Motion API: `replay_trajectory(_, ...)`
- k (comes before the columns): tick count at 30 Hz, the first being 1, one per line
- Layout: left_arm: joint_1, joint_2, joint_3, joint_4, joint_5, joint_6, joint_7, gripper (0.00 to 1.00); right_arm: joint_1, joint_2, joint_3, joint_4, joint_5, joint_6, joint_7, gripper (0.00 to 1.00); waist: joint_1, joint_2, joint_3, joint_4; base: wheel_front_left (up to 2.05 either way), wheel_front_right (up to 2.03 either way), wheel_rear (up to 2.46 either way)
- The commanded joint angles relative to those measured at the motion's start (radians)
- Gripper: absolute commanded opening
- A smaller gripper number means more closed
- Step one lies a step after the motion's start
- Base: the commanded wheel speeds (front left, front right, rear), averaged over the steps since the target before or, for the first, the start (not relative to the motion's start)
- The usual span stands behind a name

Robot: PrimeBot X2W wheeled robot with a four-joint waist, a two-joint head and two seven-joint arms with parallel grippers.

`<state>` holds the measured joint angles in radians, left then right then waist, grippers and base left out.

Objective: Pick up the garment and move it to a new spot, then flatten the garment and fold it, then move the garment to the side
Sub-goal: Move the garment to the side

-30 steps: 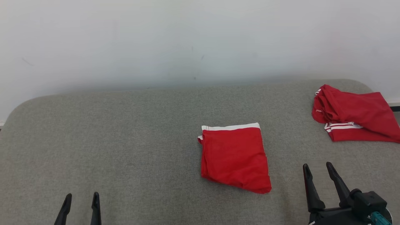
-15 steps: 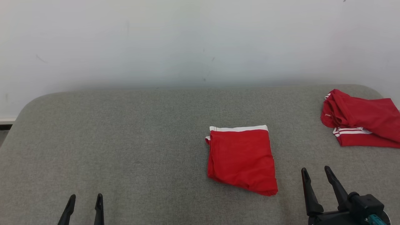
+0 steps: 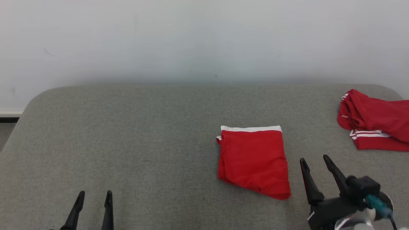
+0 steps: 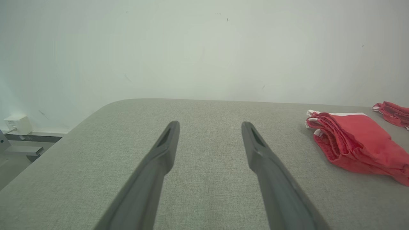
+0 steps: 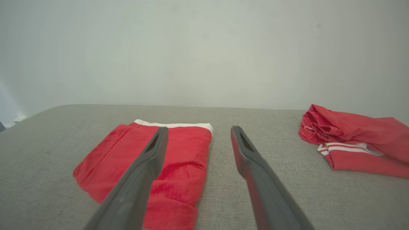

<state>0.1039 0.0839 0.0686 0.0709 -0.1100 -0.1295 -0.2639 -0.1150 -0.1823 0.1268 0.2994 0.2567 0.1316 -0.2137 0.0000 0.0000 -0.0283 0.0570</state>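
Note:
A red garment with a white band lies folded into a neat rectangle at the middle of the grey padded surface. My right gripper hovers open just right of its near right corner, touching nothing. In the right wrist view the folded garment lies ahead and left of the open right gripper. My left gripper stands open and empty at the near left, far from the cloth. The left wrist view has the open left gripper over bare surface, with the garment off to its right.
A second red garment with white stripes lies loosely bunched at the far right edge, also visible as a red heap in the right wrist view. A pale wall backs the surface. A small white box sits on a ledge at the left.
The head camera has swung, shifting the whole picture to the right. My right gripper has moved forward and closer to the folded garment's right corner. The left gripper and both garments stay put.

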Motion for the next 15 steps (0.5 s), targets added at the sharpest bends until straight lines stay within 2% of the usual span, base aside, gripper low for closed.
replay_trajectory(1,-0.017,-0.001,-0.006,0.003,-0.002,0.001,0.000,1.00,-0.033,-0.013,0.008,0.027,0.003,-0.002,0.017,1.00,0.0000,0.0000,0.017,0.023,0.00,0.00,0.00)
replay_trajectory(5,-0.049,0.000,-0.024,0.010,-0.011,0.001,0.000,1.00,-0.126,-0.025,0.027,0.114,0.011,-0.002,0.044,1.00,0.0000,0.0000,0.055,0.062,0.00,0.00,0.00)
replay_trajectory(15,-0.124,-0.006,-0.063,0.031,-0.030,0.000,0.000,1.00,-0.326,-0.046,0.047,0.433,0.027,-0.002,0.058,1.00,0.0000,0.0000,0.154,0.149,0.00,0.00,0.00)
